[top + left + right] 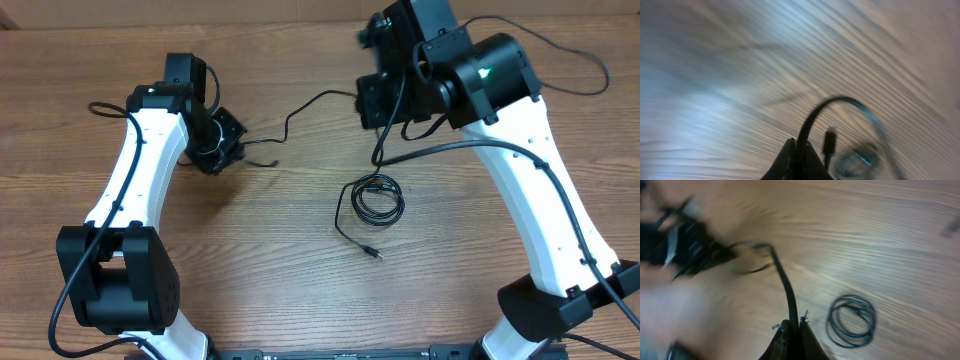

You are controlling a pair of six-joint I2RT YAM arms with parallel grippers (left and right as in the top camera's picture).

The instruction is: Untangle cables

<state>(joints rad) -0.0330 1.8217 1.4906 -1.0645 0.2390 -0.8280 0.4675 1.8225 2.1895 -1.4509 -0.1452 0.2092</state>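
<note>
Untangling about halfway: one cable strung clear above the table (270,270), one still coiled.
Left gripper (799,156) at 10 o'clock and right gripper (792,334) at 1 o'clock each pinch tight on the stretched cable (312,100). The coiled cable (378,198) lies apart at 4 o'clock, apparently not yet unwound.

Two arms, two cables, one counter.
You have two white arms, the left arm (130,180) and the right arm (530,160). You have two thin black cables: one stretched cable (310,100) across the upper middle of the frame and one coiled cable (378,200) at centre. Both are over a single wooden counter (270,285).
</note>
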